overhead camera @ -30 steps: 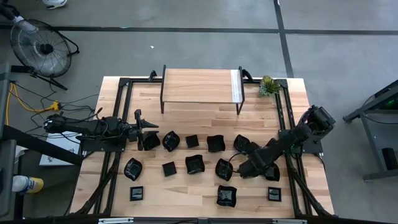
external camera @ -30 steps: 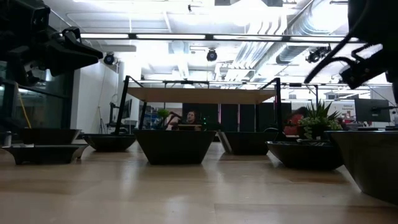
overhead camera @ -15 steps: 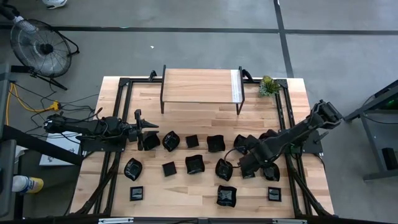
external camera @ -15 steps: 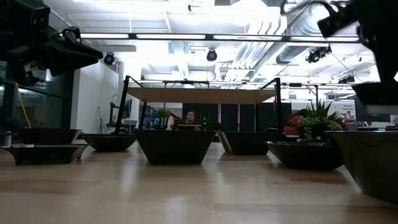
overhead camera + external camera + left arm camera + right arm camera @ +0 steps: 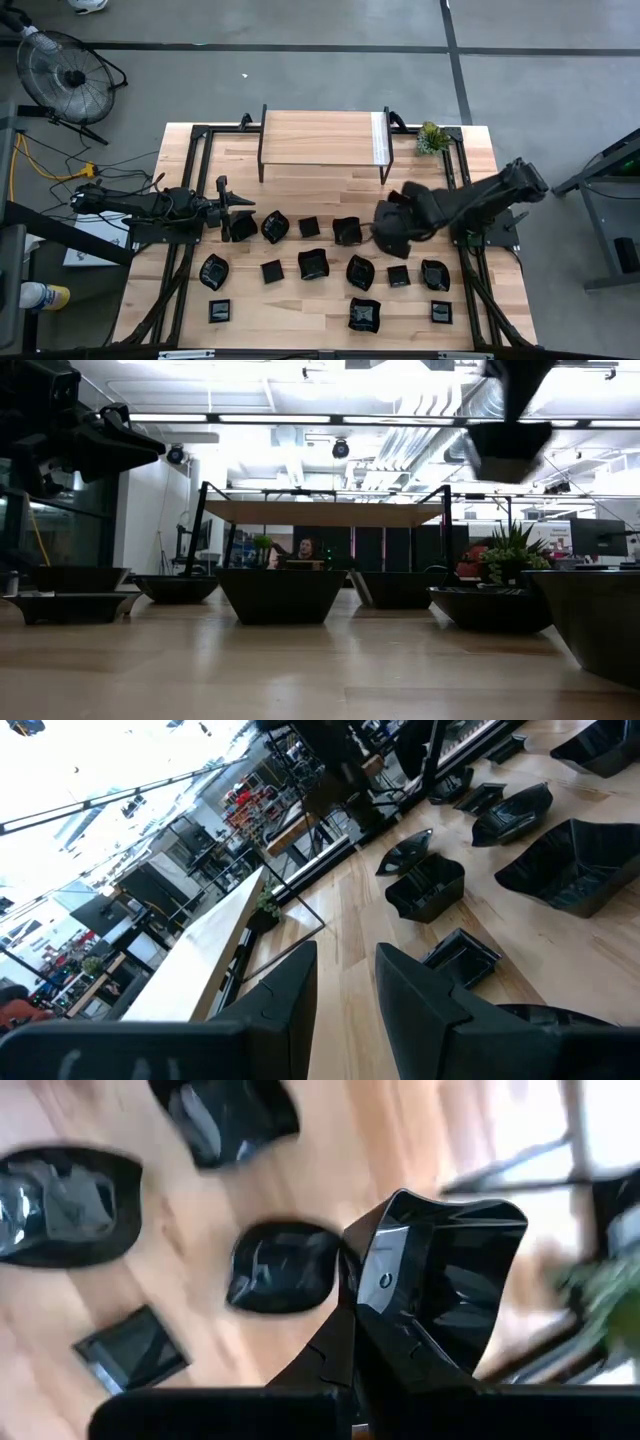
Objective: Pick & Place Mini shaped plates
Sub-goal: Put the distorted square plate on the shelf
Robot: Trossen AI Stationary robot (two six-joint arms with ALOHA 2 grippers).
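Note:
Several glossy black mini shaped plates (image 5: 311,264) lie in rows on the wooden table (image 5: 300,320), resting on their bases. My right gripper (image 5: 402,220) hangs high over the right half of the rows. It is shut on one squarish, wavy-walled plate (image 5: 440,1260), which also shows high up in the low view (image 5: 508,450). My left gripper (image 5: 224,203) stays level at the table's left, beside the leftmost plate (image 5: 241,227) of the far row. Its fingers (image 5: 290,990) stand open with nothing between them. My right gripper pinches the plate's wall at one rim corner (image 5: 362,1275) between its two fingers. The fingers come steeply from above. The plate is lifted clear of the table and juts out beyond the fingertips, its hollow tipped sideways.
A raised wooden shelf (image 5: 322,138) stands at the far middle, with a small green plant (image 5: 431,139) to its right. Black frame rails (image 5: 190,170) run along both sides of the table. Bare wood lies between the shelf and the far row of plates.
My right gripper has risen well above the table with the plate and swung toward the far edge and the table's middle, rolling as it went. The plate is now high above the rows. The other plates have not moved.

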